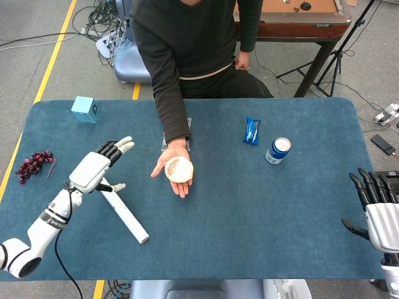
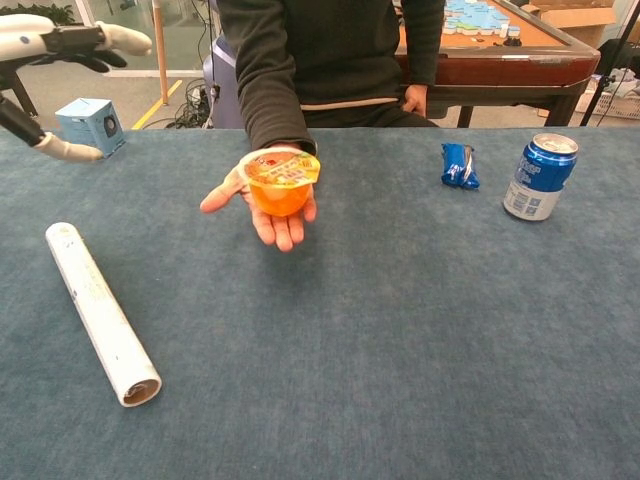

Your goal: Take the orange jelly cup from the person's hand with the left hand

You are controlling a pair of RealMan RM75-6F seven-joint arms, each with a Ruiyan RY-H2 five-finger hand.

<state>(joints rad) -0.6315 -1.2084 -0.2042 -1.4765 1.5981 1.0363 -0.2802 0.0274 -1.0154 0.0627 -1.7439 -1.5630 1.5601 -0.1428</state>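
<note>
At the lower right corner of the head view the right hand [image 1: 381, 208] hangs by the edge of the bench [image 1: 262, 212], fingers apart and empty, well away from anything that matters. Nearer the middle left, the left hand [image 1: 95, 168] hovers above the blue felt-like bench top, fingers spread and extended toward frame right, holding nothing; in the chest view only its fingertips [image 2: 125, 40] show in the upper left corner. Just beneath it lies a white tube [image 1: 120, 207], a smooth rolled cylinder running diagonally from upper left to lower right. The move turns on one relation: the orange jelly cup [image 1: 179, 169] lies to the right of the left hand in the head view, at roughly the same height in the frame, with a stretch of bare cloth between, and the left hand is by far the nearer of the two. The cup sits on the person's hand [image 1: 169, 169], palm up at the frame centre; in the chest view it reads as a shallow, glossy translucent orange tub, wider at its printed foil lid than at its rounded base, likely slick to grip. Farther back stand a blue drink can [image 1: 277, 150] and a crinkled blue packet [image 1: 251, 131] to the upper right, a dark grape bunch [image 1: 34, 164] at the left edge, and a small pale blue box [image 1: 85, 109] at upper left.
</note>
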